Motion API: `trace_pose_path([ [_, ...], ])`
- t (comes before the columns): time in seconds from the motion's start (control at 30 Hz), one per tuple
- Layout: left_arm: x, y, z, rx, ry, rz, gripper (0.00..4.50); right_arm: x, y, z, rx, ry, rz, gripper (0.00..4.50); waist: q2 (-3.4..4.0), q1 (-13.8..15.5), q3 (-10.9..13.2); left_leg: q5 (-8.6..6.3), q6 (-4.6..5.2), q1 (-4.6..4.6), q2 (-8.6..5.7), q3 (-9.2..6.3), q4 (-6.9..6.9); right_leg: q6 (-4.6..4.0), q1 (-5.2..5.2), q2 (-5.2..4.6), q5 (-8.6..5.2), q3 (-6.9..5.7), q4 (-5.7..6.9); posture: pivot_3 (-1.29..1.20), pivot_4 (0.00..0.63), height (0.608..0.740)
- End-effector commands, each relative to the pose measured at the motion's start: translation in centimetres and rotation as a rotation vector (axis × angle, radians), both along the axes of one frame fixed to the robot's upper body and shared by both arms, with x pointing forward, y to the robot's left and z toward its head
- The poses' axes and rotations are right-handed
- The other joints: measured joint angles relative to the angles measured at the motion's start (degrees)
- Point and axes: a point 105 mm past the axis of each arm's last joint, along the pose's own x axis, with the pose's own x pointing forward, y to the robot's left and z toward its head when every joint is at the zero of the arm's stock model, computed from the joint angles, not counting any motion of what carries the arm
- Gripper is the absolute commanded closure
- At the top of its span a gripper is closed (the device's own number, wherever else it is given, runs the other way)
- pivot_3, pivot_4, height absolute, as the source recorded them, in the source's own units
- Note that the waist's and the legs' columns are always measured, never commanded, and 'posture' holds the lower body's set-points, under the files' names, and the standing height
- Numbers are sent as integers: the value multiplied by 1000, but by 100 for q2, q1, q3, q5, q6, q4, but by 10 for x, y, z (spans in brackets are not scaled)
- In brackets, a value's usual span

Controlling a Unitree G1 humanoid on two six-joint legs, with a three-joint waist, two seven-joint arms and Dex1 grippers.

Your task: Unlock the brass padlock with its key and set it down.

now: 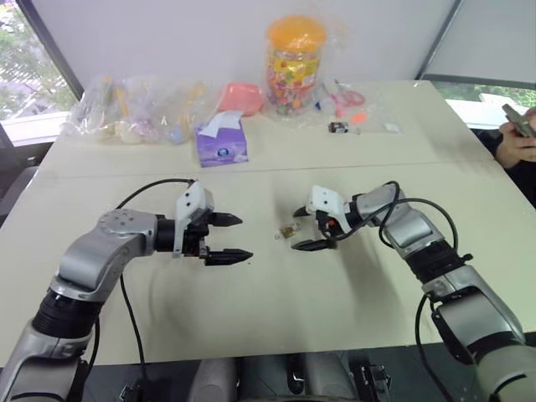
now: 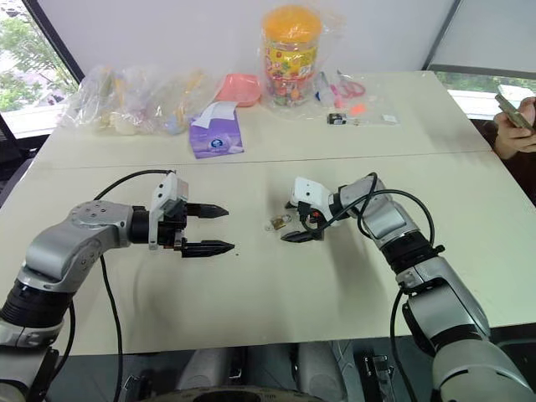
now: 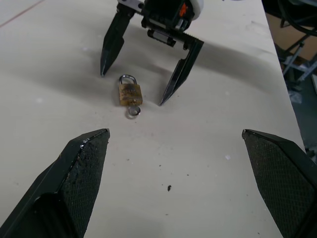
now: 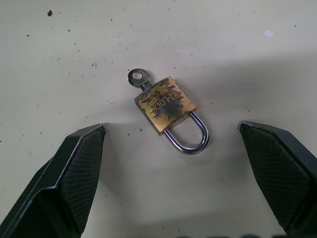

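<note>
While the left claw hangs with its fingers apart over the middle of the worktop, well short of the padlock, the right claw is also spread wide and straddles the lock without touching it. The lock lies flat mid-worktop, key seated in its base and shackle apparently closed, so the pick-up seems to be the step in hand. Next the right claw should probably close on the brass body, leaving the key free for the left.

head stereo: high, looking forward-down over tabletop | wrist cams: close, low, left facing the right claw, right facing down at the tabletop | shared: brass padlock mid-frame
</note>
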Motion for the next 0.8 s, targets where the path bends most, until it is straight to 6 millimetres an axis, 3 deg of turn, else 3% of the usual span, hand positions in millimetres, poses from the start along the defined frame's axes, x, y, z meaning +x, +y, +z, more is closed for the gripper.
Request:
trace_pose_path([
  [0.03,-1,0,11,-13,-47,-5,0,1,7,-6,-24,-9,21,39,0,-13,0,0,0,3,2,0,0,-1,0,1,0,0,5,0,150,737],
  [0.13,-1,0,10,-12,-45,-3,0,1,11,-11,-28,-1,26,904,-1,-19,-1,0,0,17,2,0,0,-3,0,4,-2,4,28,0,150,737],
  [0.33,-1,1,9,-12,-40,-2,0,-3,20,-14,-19,10,45,3832,0,-20,-2,2,-2,29,6,0,0,-7,3,7,-4,10,41,0,150,737],
  [0.5,2,-4,7,-45,-9,3,0,-4,13,-11,-63,-120,49,3842,1,-2,-3,2,-3,31,5,0,-1,-8,5,6,-4,12,41,0,150,737],
  [0.63,13,-6,2,-106,54,46,0,1,12,27,3,-500,-5,3842,1,32,-3,2,-3,28,2,1,0,-8,6,5,-4,13,39,0,150,737],
  [0.73,23,-5,-3,-122,86,61,0,-10,7,54,2,-797,11,3842,1,30,-2,7,-12,7,-4,0,3,-6,-9,2,-5,12,39,0,150,737],
  [0.8,28,-6,5,-160,108,52,0,-18,4,68,6,-945,12,3842,0,27,-1,8,-14,-4,-6,0,4,-4,-16,2,-5,11,36,0,150,737],
])
